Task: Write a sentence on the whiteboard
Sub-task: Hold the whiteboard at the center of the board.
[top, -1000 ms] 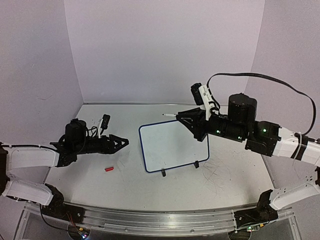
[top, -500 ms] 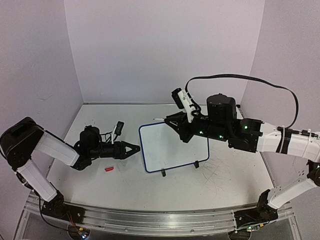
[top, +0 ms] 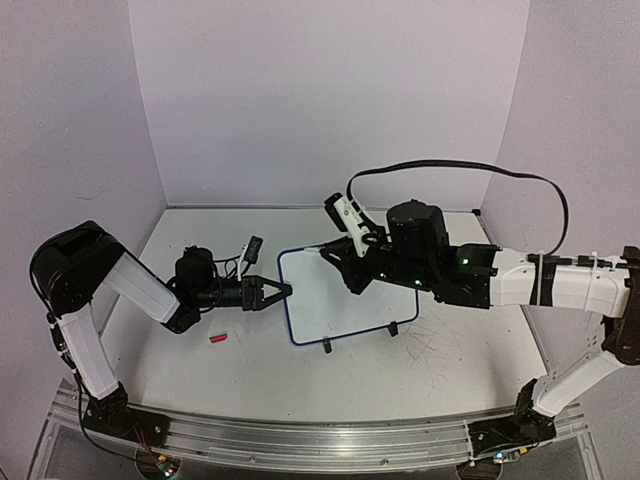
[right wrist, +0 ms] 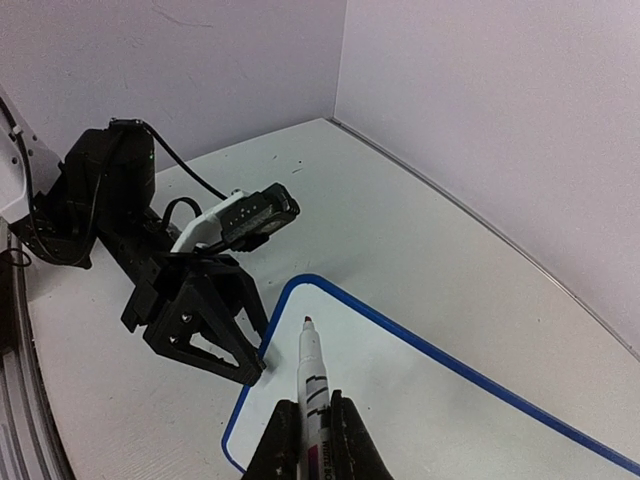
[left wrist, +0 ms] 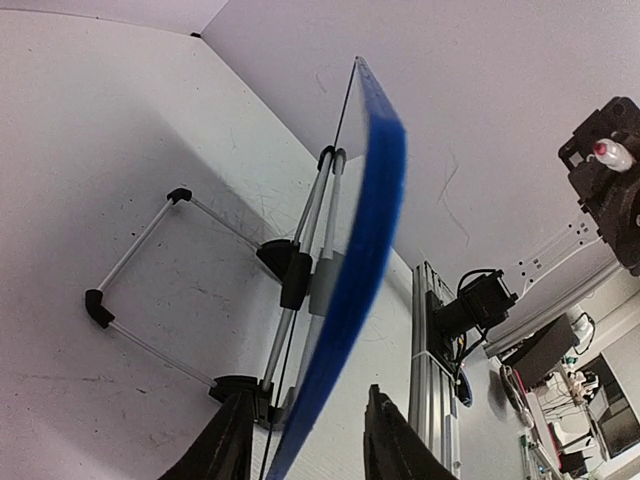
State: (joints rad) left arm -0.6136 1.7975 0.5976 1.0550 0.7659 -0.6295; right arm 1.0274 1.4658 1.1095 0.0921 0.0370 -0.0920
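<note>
Straddling the left rim of the whiteboard (blank, mid-table), the left gripper stands parted, not yet clamped, while the right gripper pinches the marker with its tip aimed at the board's far-left corner.

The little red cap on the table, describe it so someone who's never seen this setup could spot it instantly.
Find the blue-rimmed whiteboard mid-table. Left of its near-left corner, on the near side of the left gripper, the red cap lies loose on the white tabletop. Nothing else lying there is red.
</note>
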